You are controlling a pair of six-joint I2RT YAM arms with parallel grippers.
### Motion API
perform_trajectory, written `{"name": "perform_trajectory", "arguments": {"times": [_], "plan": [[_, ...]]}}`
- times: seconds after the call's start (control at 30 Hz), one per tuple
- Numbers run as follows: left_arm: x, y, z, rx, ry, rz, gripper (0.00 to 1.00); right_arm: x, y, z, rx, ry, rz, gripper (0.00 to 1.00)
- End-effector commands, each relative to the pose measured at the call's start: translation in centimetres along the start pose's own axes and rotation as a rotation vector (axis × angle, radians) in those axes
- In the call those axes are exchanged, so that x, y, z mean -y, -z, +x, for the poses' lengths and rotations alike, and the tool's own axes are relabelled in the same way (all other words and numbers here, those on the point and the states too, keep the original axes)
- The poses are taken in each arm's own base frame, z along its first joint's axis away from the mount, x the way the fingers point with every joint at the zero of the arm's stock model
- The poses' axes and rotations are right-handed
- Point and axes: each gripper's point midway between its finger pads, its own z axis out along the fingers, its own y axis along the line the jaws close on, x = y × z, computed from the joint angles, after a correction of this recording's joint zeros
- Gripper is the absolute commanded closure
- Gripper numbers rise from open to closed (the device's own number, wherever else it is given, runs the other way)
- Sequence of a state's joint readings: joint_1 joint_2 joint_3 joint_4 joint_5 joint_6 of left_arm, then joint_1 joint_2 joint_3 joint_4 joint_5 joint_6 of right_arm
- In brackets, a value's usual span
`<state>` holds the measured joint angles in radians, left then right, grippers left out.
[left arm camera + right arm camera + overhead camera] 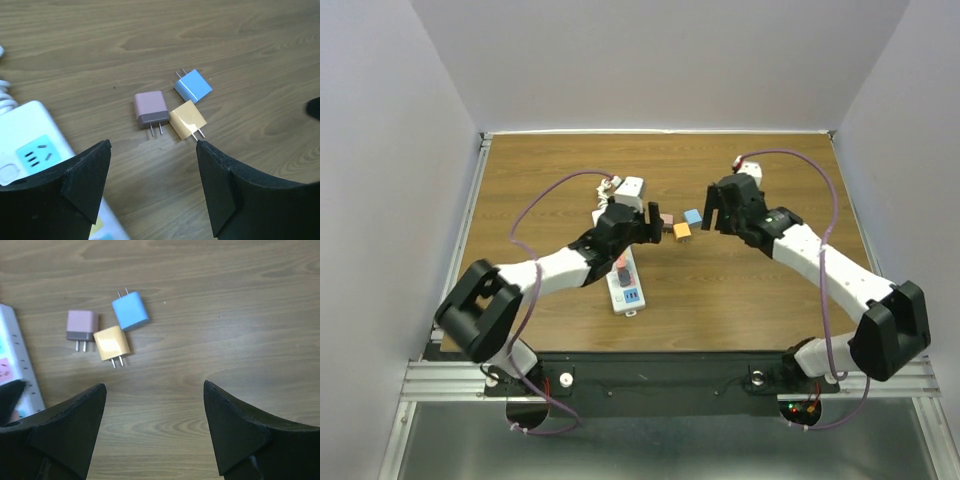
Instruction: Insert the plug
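Three small plugs lie together on the wooden table: a mauve plug (667,220), a yellow plug (682,230) and a blue plug (693,216). They show in the left wrist view as mauve (150,108), yellow (187,119) and blue (192,86). In the right wrist view they are mauve (81,326), yellow (112,342) and blue (130,311). A white power strip (625,290) lies left of them, under my left arm. My left gripper (153,145) is open and empty, just left of the plugs. My right gripper (154,385) is open and empty, just right of them.
The strip's sockets show at the left edge of both wrist views (35,140) (20,365). A coiled white cable (625,188) sits at the strip's far end. A red part (621,272) stands on the strip. Grey walls enclose the table.
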<state>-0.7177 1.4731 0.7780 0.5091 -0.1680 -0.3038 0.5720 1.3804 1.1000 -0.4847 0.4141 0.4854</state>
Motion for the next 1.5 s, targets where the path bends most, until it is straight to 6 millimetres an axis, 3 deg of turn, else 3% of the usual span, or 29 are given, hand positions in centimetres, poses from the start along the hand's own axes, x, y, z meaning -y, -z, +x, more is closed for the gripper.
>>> {"name": "perform_trajectory", "arguments": {"times": [0.0, 0.03, 0.1, 0.23, 0.6, 0.73, 1.0, 1.23, 1.37, 1.47], "plan": [[-0.2, -2.6, 1.4, -0.057, -0.056, -0.091, 0.20, -0.3, 2.1, -5.1, 0.147, -0.077, -0.140, 0.16], [0.2, -3.3, 0.2, -0.036, -0.061, -0.113, 0.20, 0.1, 2.3, -5.6, 0.159, -0.085, -0.143, 0.16], [0.1, -4.5, 1.4, -0.071, -0.081, -0.140, 0.20, 0.8, 3.1, -6.5, 0.182, -0.098, -0.159, 0.16], [-0.2, -6.2, 1.5, -0.095, -0.102, -0.184, 0.19, 1.5, 3.5, -7.1, 0.195, -0.108, -0.180, 0.15], [0.0, -7.5, 4.8, -0.179, -0.164, -0.156, 0.19, 2.2, 2.9, -6.4, 0.174, -0.125, -0.214, 0.15], [1.3, -8.1, 5.3, -0.192, -0.183, -0.107, 0.19, 2.3, 2.7, -6.1, 0.168, -0.128, -0.216, 0.15], [1.2, -9.1, 6.5, -0.228, -0.187, -0.109, 0.20, 2.6, 2.5, -6.0, 0.167, -0.131, -0.216, 0.15], [0.9, -9.7, 7.8, -0.269, -0.198, -0.121, 0.25, 3.0, 2.4, -6.0, 0.166, -0.135, -0.211, 0.15], [0.9, -9.9, 8.0, -0.280, -0.206, -0.123, 0.39, 3.1, 2.4, -6.0, 0.166, -0.135, -0.213, 0.15], [0.7, -9.8, 8.4, -0.291, -0.211, -0.128, 0.44, 3.1, 2.3, -6.0, 0.166, -0.138, -0.212, 0.15]]}}
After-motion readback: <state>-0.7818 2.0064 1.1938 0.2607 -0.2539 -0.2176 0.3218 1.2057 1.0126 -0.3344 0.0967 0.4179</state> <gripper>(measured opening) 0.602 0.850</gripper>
